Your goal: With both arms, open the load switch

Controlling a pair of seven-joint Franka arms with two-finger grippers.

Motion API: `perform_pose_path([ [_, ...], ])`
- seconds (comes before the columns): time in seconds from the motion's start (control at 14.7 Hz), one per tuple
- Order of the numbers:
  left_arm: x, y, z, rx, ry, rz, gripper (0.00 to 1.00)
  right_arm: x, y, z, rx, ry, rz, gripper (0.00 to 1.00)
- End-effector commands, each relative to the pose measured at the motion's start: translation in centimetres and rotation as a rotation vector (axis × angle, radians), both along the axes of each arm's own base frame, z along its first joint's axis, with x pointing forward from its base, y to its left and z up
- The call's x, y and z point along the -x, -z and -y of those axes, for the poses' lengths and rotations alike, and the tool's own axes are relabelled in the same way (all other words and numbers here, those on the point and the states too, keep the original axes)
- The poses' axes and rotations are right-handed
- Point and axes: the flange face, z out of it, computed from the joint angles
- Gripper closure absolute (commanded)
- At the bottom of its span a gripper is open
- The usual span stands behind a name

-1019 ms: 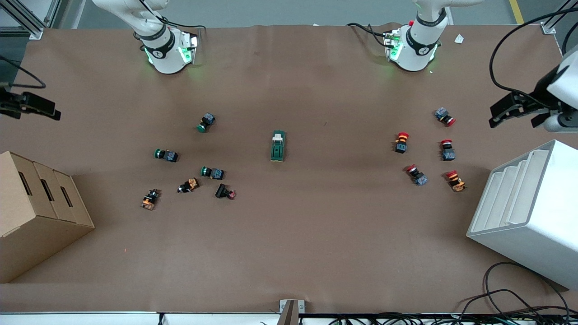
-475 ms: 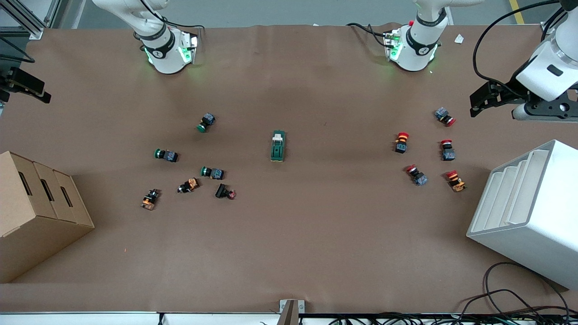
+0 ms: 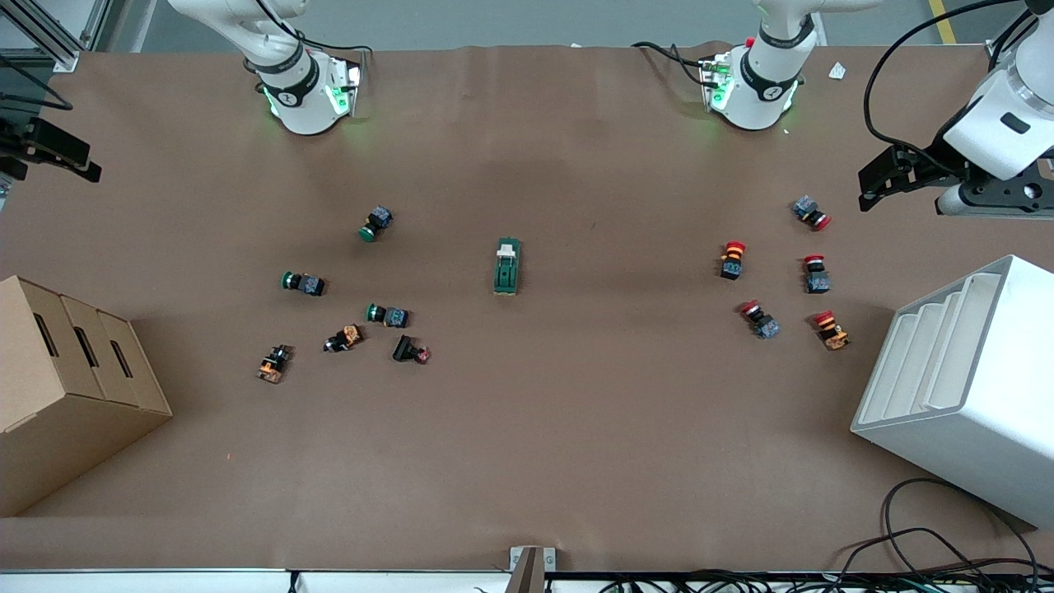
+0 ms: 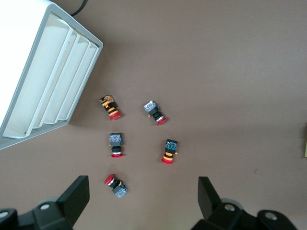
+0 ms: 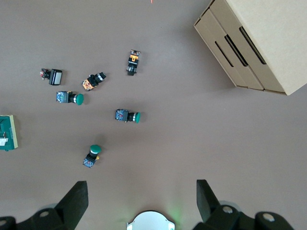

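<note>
The brown table (image 3: pixel 527 461) takes up pretty much everything. Biggest things on it: a white slotted rack (image 3: pixel 955 387) sitting at about 4 o'clock in the front view, at the left arm's end, and a cardboard box (image 3: pixel 66 387) with three slots at about 8 o'clock, at the right arm's end.

Both arms are parked high and wide. The left gripper (image 3: pixel 885 177) hangs at roughly 2 o'clock over the table edge above the rack, and in its wrist view its fingers (image 4: pixel 76 196) are spread wide with nothing between them. The right gripper (image 3: pixel 58 152) is at about 10 o'clock over the table's edge, fingers (image 5: pixel 76 199) also spread wide and holding nothing.

The load switch (image 3: pixel 507 266) lies flat near the middle of the table, well apart from both grippers, with its white lever tab (image 3: pixel 508 246) at the end pointing to 12 o'clock, toward the bases.

Smallest stuff: a scatter of red-capped push buttons (image 3: pixel 774 272) near the rack, and a group of green and orange push buttons (image 3: pixel 346 296) toward the box end.
</note>
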Motion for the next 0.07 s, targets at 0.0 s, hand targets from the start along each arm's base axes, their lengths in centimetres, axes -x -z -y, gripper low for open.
perform_pose_path([
  [0.0, 0.01, -0.75, -0.13, 0.012, 0.017, 0.011, 0.0, 1.17, -0.29, 0.1, 0.016, -0.008, 0.028, 0.0],
])
